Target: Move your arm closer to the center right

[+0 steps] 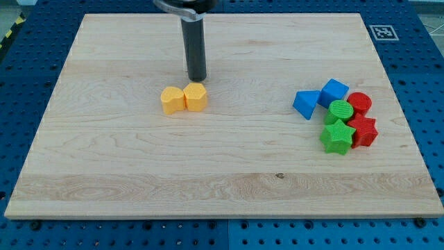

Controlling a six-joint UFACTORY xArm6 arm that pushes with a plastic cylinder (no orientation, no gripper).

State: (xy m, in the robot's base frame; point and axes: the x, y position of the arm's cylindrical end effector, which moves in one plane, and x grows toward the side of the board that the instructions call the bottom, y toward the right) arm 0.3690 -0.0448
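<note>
My tip (198, 78) just behind 2 yellow blocks (184, 98), left of centre

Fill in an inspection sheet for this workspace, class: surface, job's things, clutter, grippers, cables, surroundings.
Surface: wooden board, flat.
Job's things: my tip, just behind the two yellow blocks, left of centre.
Clutter: blue blocks, green blocks and red blocks clustered at the view's right.
Grippers: none; rod only.
Cables: nothing seen.
Surroundings: blue perforated table; printed marker at the board's top right corner.
</note>
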